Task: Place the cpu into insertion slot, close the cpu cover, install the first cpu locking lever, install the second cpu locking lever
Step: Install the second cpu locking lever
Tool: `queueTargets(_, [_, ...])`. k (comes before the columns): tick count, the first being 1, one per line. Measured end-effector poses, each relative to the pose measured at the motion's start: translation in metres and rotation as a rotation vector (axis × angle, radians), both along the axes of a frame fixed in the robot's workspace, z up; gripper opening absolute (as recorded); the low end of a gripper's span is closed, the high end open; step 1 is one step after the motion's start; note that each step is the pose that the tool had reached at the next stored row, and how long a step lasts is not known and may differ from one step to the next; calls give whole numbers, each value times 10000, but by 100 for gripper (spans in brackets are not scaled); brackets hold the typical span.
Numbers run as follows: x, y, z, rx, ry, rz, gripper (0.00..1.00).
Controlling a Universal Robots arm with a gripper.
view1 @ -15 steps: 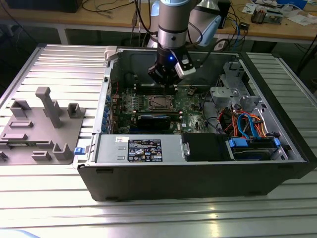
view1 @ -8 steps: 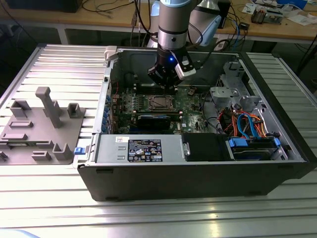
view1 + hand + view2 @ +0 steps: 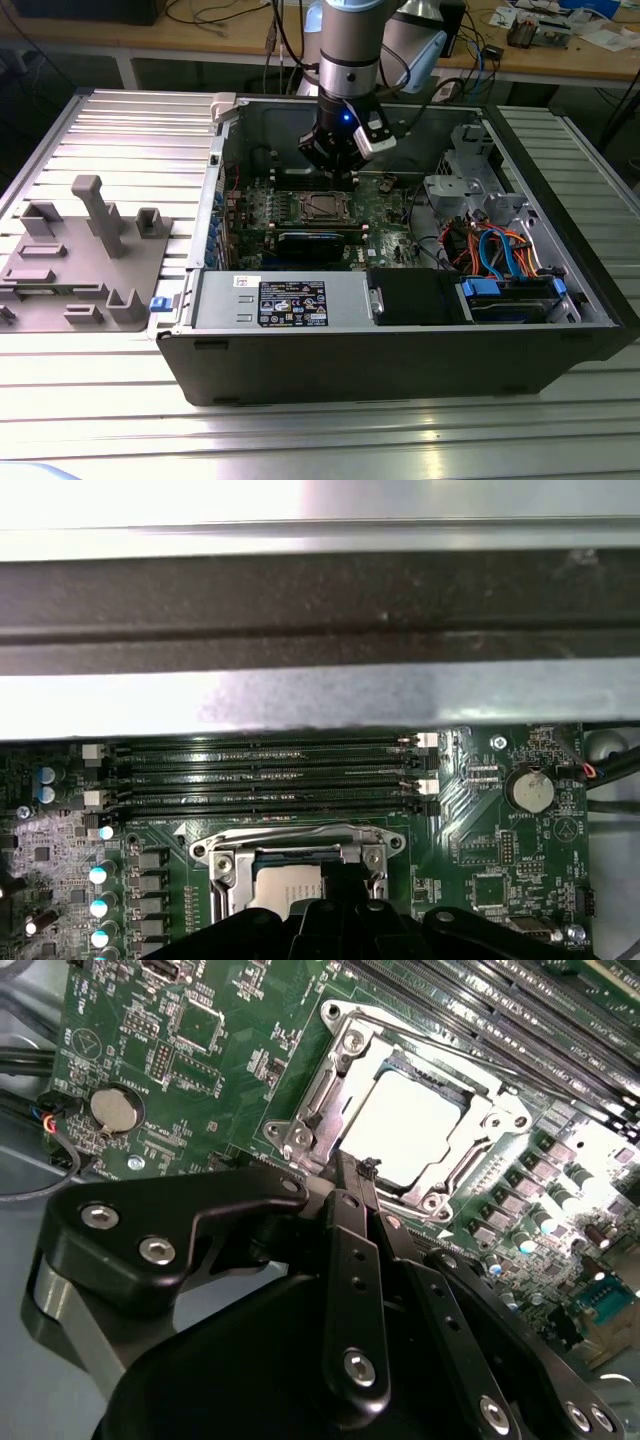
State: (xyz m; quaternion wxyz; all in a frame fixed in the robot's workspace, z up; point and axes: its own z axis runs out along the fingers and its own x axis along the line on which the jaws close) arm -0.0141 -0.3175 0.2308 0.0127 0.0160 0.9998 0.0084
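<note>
The pale silvery cpu lies flat in the insertion slot on the green motherboard. The metal cpu cover lies down around it, with the chip showing through its cut-out centre. My gripper is shut with nothing between its black fingers, and its tips hover at the socket's edge, by one corner of the cover. In the first wrist view the gripper overlaps the near part of the cpu. In the exterior view the gripper hangs just behind the socket inside the open case.
Memory slots run beside the socket, and the case wall rises behind them. A coin cell sits on the board. The power supply and a drive cage with blue and orange cables fill the case front. A grey fixture stands at the exterior view's left.
</note>
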Motion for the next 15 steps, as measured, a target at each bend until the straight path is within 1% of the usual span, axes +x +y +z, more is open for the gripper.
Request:
queueTargets(2, [0, 0, 12, -6, -1, -1, 11])
queueTargets(5, [-1, -1, 14, -7, -1, -2, 11])
queueTargets(8, [0, -15, 12, -8, 4, -2, 11])
queueTargets(15, [-1, -99, 9, -8, 19, -1, 11])
